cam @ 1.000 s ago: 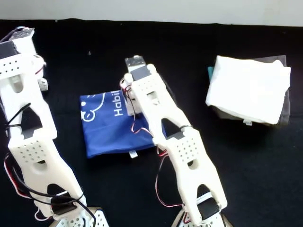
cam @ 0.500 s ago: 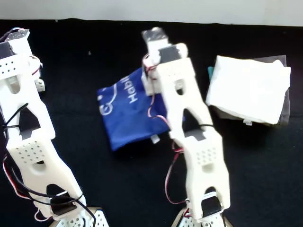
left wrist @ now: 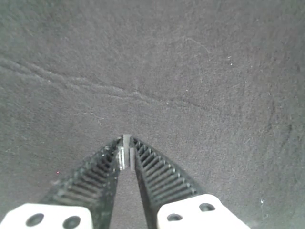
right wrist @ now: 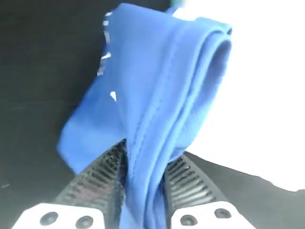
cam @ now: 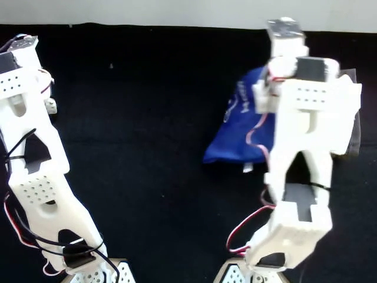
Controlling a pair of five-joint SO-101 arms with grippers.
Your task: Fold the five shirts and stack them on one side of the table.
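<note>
Right gripper is clamped on a folded edge of the blue shirt. The shirt is bunched and trails from the jaws at the right side of the desk, right beside the white folded stack. Can't tell if its lower edge touches the desk. Left gripper has its tips closed together, holding nothing, over the desk at the left.

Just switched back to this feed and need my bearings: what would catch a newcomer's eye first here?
The blue shirt stands out first, bunched and clamped in the right end effector, at the right side of the table next to the white folded shirt. At the far left, the left end effector is shut above bare table.
</note>
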